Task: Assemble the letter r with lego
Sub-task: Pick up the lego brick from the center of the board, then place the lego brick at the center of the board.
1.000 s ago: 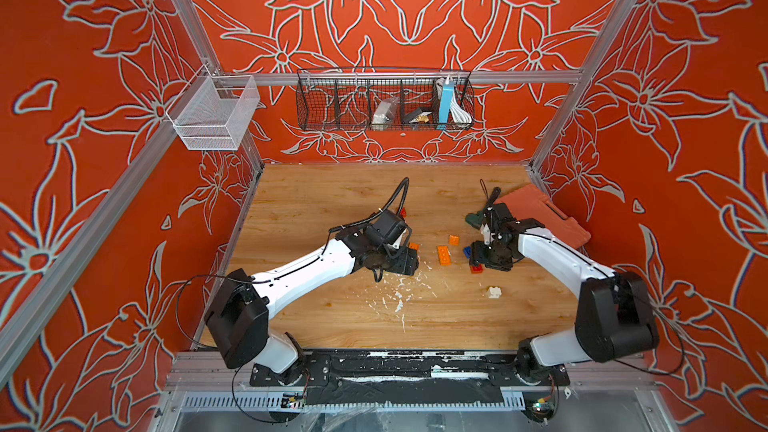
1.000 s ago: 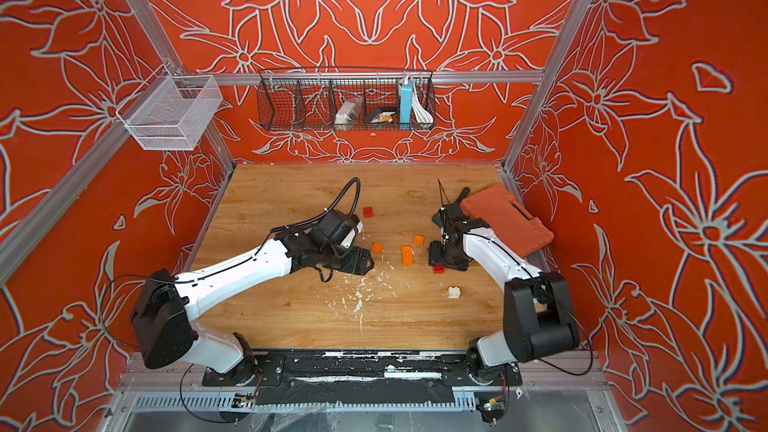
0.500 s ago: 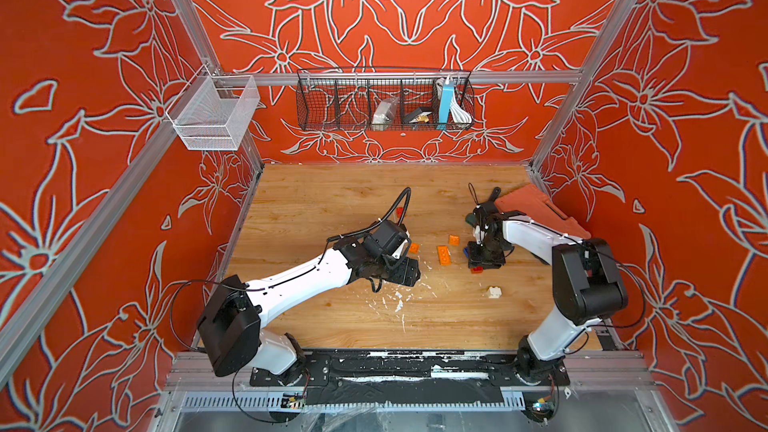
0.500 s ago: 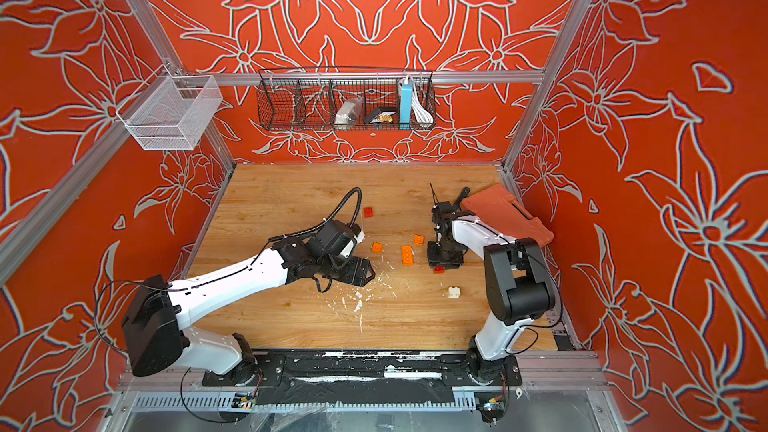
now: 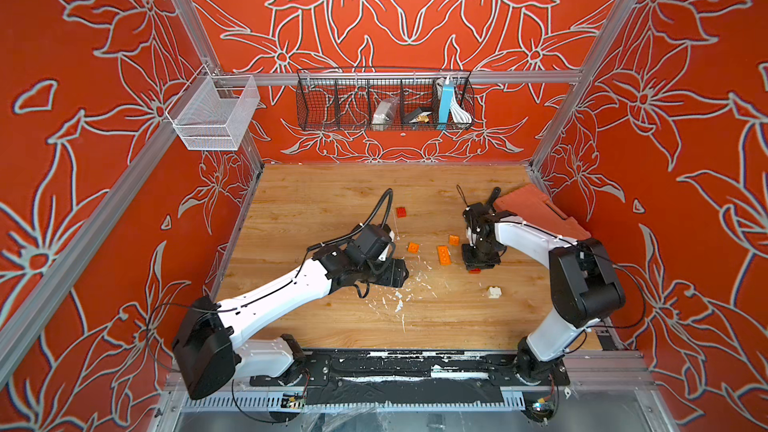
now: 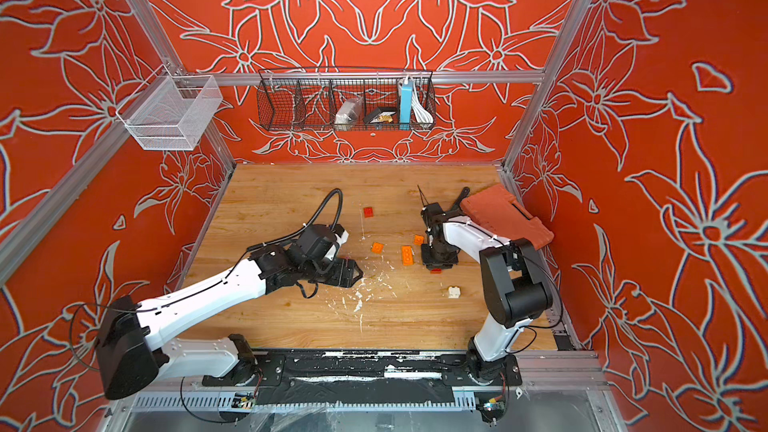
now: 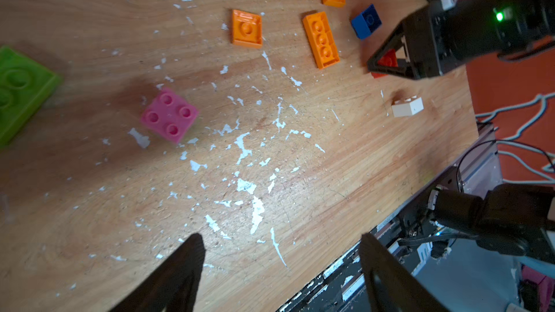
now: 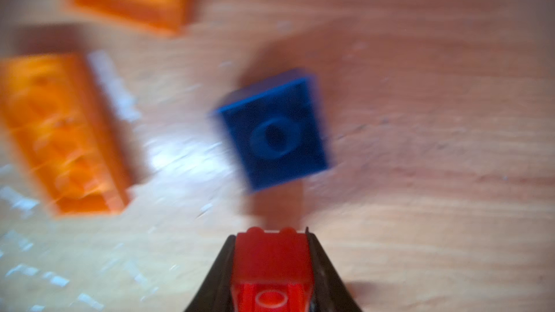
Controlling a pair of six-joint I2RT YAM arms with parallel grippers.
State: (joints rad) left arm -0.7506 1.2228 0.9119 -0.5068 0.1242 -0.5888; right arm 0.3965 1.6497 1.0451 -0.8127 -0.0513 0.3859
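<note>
My right gripper (image 8: 271,235) is shut on a small red lego brick (image 8: 270,262), low over the wooden floor (image 5: 316,209), also in a top view (image 5: 475,270). Just beyond it lie a blue brick (image 8: 273,133), a long orange plate (image 5: 444,254) and two smaller orange pieces (image 5: 413,247) (image 5: 454,240). A white brick (image 5: 494,292) sits nearer the front, another red brick (image 5: 401,212) farther back. My left gripper (image 7: 279,241) hangs open and empty over paint flecks; a pink brick (image 7: 169,115) and a lime green brick (image 7: 18,91) lie in its wrist view.
A big orange-red ribbed case (image 5: 536,209) leans at the back right, close behind the right arm. White paint flecks (image 5: 399,297) scatter mid-floor. A black wire basket (image 5: 384,101) and a white mesh basket (image 5: 214,112) hang on the walls. A metal rail (image 5: 374,371) borders the front.
The right gripper has closed onto the red brick, and that arm's elbow has swung toward the back. The left gripper drifted slightly forward, still open.
</note>
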